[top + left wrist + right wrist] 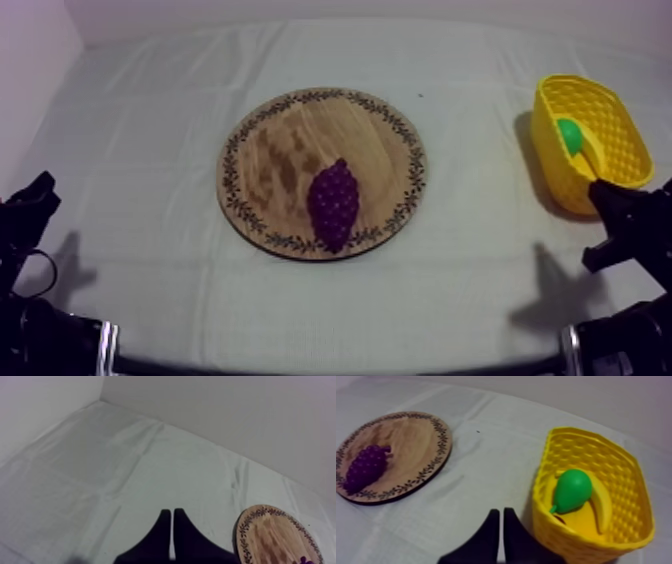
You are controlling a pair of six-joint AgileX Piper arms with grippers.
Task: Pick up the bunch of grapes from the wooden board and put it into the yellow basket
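A purple bunch of grapes (333, 203) lies on the front part of the round wooden board (270, 150) at the table's middle. The yellow basket (560, 165) stands at the far right, holding a green pear (570, 134) and a banana (590, 152). My left gripper (40, 190) rests low at the left, far from the board, its fingers together as a narrow wedge (172, 513). My right gripper (605, 192) hovers at the right just in front of the basket (596, 541), shut on nothing (501, 512). From the right wrist I see the grapes (366, 467) on the board (411, 441).
Grey-white cloth covers the table, with open room between the board and the basket and all along the front edge. Pale walls close the back and left sides. The board's rim (245, 526) lies well to the right of my left fingers.
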